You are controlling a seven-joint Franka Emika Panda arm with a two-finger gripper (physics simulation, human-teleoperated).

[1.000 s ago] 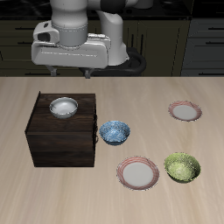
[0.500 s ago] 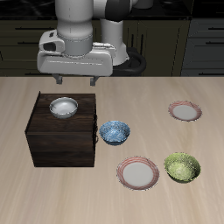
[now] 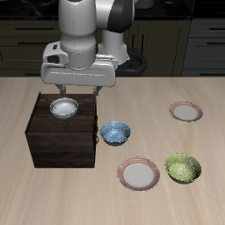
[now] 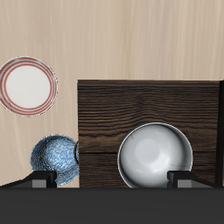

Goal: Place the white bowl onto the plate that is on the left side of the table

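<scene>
A simulated kitchen: dark cabinet fronts with drawer handles (image 3: 206,39) run behind a pale wooden table (image 3: 176,88) laid with crockery, pink-rimmed plates (image 3: 139,174) and a blue patterned bowl (image 3: 115,133), beside a dark wooden box (image 3: 61,141).

The gripper (image 3: 76,95) now sits lower than a second ago, having dropped steadily toward the white bowl (image 3: 63,107) on the dark wooden box (image 3: 61,132). Its spread jaws still hang well above the bowl's rim.
</scene>
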